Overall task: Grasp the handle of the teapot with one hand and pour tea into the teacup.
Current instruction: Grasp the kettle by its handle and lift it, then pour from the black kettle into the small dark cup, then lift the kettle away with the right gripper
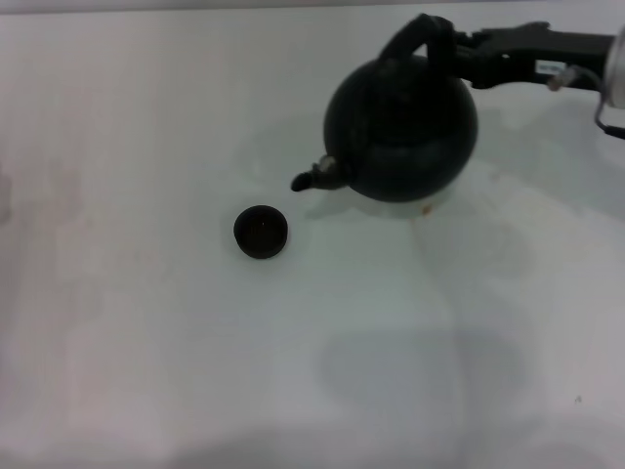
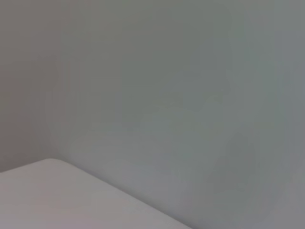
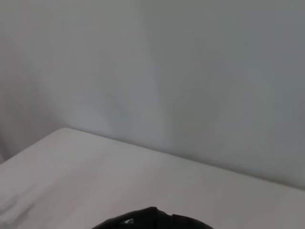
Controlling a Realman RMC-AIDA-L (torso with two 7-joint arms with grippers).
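Observation:
The round black teapot (image 1: 400, 127) is at the back right of the white table (image 1: 146, 371) in the head view, tipped with its short spout (image 1: 305, 180) pointing left and down. Its arched handle (image 1: 415, 39) leans to the back right. My right gripper (image 1: 457, 49) reaches in from the right edge and is shut on the handle. The small dark teacup (image 1: 261, 232) stands upright to the front left of the spout, apart from it. No tea shows in the cup or at the spout. A black rounded shape (image 3: 152, 220), too cut off to identify, shows low in the right wrist view. My left gripper is out of view.
A small pale orange spot (image 1: 427, 207) lies on the table just under the pot. The left wrist view shows only a table corner (image 2: 57, 200) and a plain wall (image 2: 181, 86). Bare table surface lies left of and in front of the cup.

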